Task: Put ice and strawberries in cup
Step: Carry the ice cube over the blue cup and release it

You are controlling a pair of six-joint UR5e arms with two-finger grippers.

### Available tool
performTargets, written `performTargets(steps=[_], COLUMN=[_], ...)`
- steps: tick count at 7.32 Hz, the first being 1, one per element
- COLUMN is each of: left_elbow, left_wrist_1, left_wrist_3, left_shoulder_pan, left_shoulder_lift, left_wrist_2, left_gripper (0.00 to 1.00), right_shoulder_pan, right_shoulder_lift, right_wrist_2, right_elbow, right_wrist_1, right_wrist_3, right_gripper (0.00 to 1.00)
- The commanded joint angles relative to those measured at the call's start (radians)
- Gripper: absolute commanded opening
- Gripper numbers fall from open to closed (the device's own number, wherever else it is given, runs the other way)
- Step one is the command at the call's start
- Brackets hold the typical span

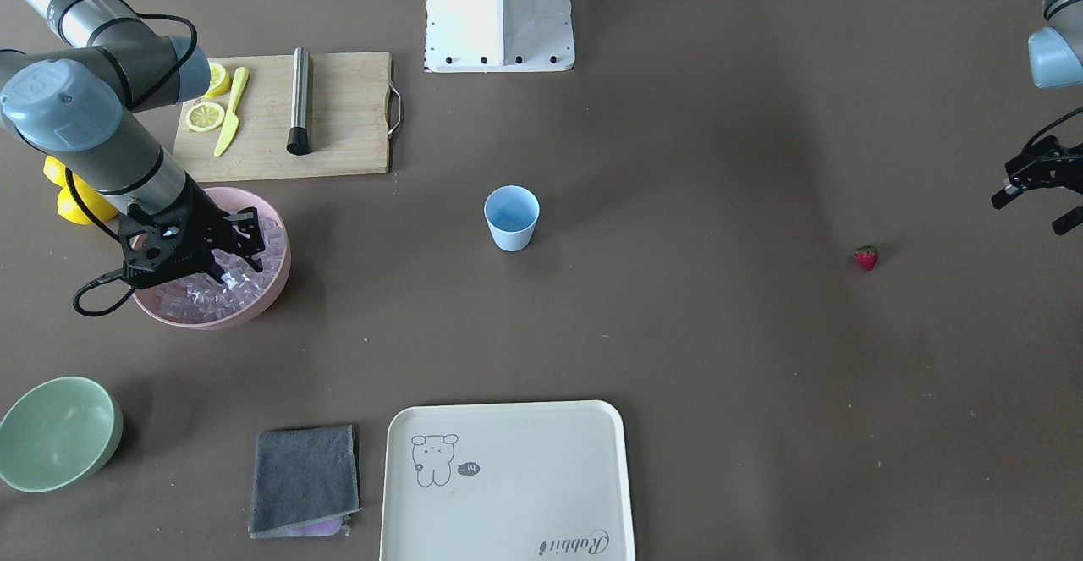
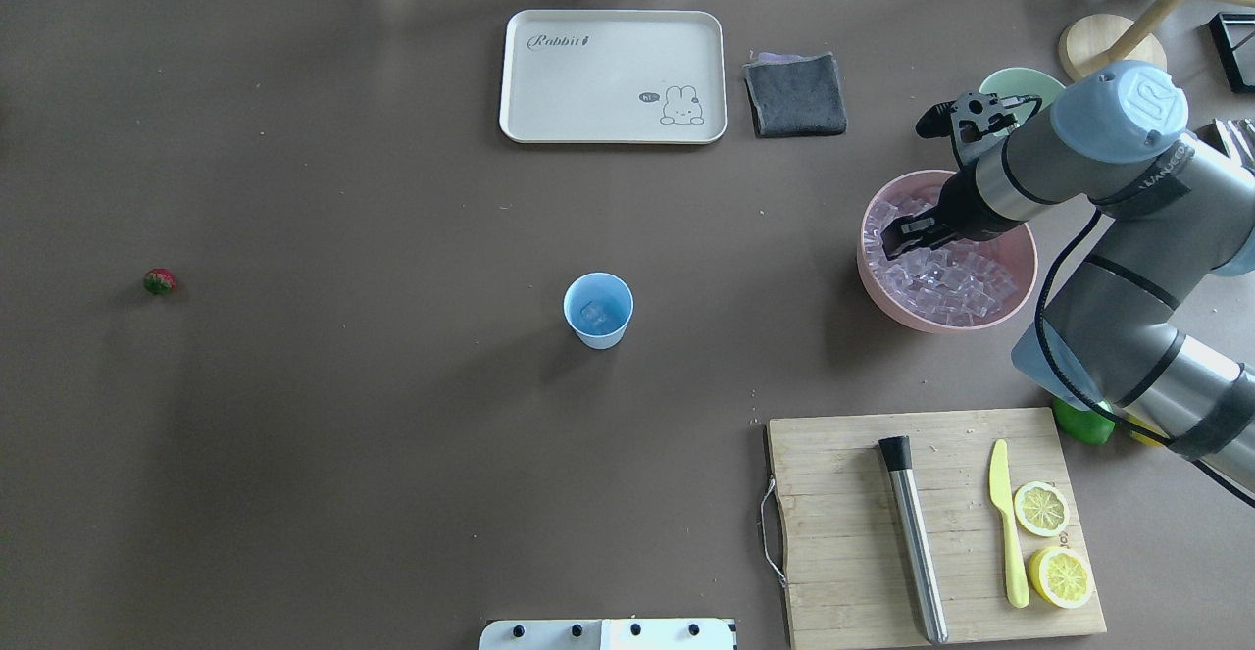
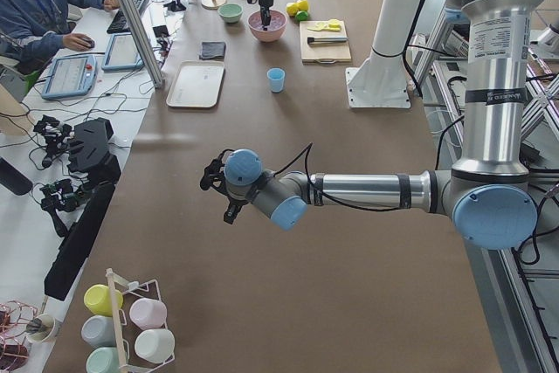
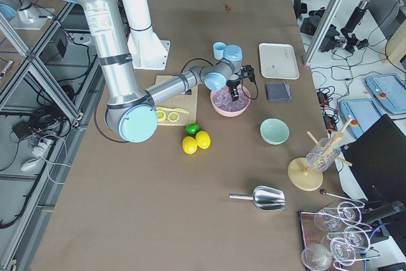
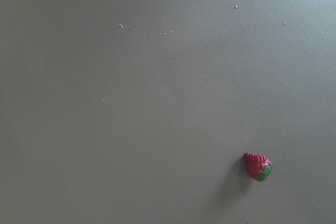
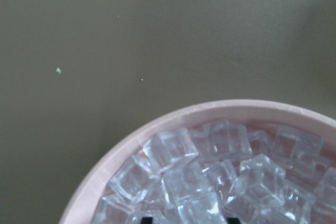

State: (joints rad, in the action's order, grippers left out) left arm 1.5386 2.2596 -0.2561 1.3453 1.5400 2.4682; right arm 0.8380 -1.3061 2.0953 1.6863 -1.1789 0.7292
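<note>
In the pink bowl (image 2: 941, 325), my right pincer (image 2: 894, 241) is spread over the ice (image 2: 946, 282); left pincer (image 1: 1034, 211) hangs spread above the tabletop (image 1: 719, 332).

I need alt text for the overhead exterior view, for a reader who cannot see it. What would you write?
The right gripper dips into a pink bowl full of ice at the view's right side. A light blue cup stands near the middle, and a strawberry lies alone far to the left.
</note>
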Motion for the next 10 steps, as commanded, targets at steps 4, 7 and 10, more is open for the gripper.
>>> performTargets(steps=[4, 7, 10], left_elbow=[-0.003, -0.003, -0.005], left_wrist_1=[0.000, -0.008, -0.008], left_wrist_3=[0.000, -0.003, -0.009], left_shoulder_pan=[-0.006, -0.011, -0.012], left_shoulder_lift=[0.000, 0.005, 0.005], left_wrist_2=[0.000, 0.000, 0.000], left_gripper=[0.98, 0.98, 0.98], right_shoulder_pan=[0.039, -0.040, -0.260], right_shoulder_lift=[0.039, 0.212, 0.466], right_wrist_2=[0.048, -0.031, -0.295], right_elbow=[0.134, 0.167, 0.158], right_wrist_1=[-0.155, -0.295, -0.586], right_wrist_3=[0.044, 0.463, 0.716], right_gripper=[0.00, 0.00, 0.00])
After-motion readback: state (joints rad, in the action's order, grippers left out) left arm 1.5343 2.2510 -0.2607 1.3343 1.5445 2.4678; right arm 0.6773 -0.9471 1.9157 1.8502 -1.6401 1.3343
